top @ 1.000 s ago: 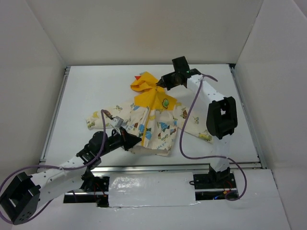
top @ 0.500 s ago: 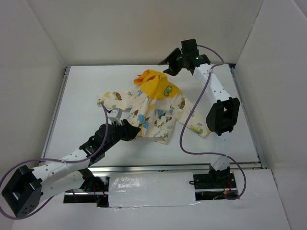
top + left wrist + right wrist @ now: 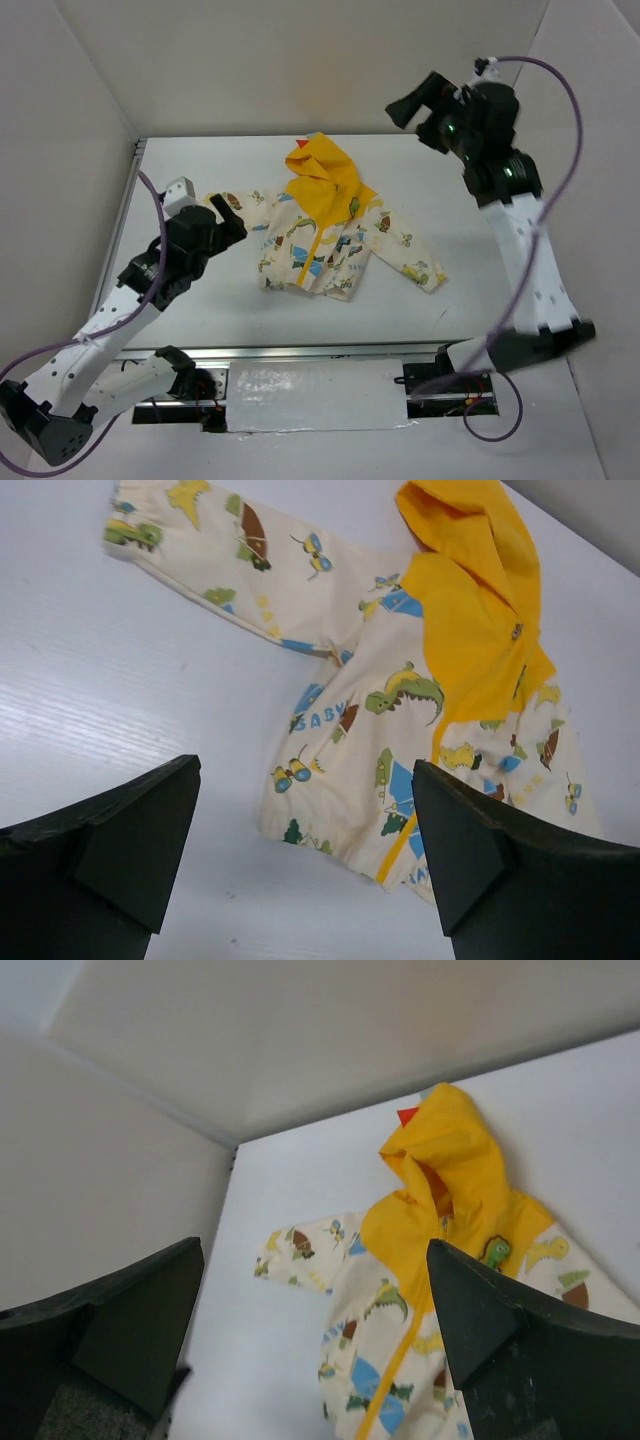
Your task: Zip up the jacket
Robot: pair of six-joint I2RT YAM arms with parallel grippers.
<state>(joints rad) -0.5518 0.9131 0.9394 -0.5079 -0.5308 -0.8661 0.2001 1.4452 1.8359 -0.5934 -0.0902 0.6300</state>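
1. Jacket position. The jacket (image 3: 322, 235) lies flat on the white worktop (image 3: 190, 165), front side up, with bare worktop around it except where the hood reaches the far edge. The yellow hood (image 3: 320, 172) points away from the arm bases. The hem faces the arm bases. Both sleeves are spread outward from the body of the jacket. The yellow zip placket (image 3: 432, 742) runs from the hood down to the hem, and the two front panels lie together along it. How far the zip is closed cannot be told. A small red piece (image 3: 408, 1116) shows at the far tip of the hood.

2. Left gripper. The left gripper (image 3: 226, 213) hangs above the worktop, close to the cuff of the jacket sleeve on the left arm's side, and clear of the fabric. Its jaws stand wide apart. Nothing is between them; the left wrist view shows the jacket below and beyond the fingers (image 3: 110, 845).

3. Right gripper. The right gripper (image 3: 408, 106) is raised high, beyond the jacket and on the right arm's side of the hood, well apart from it. Its jaws also stand wide apart and carry nothing. The right wrist view looks down on the hood and the upper part of the jacket.
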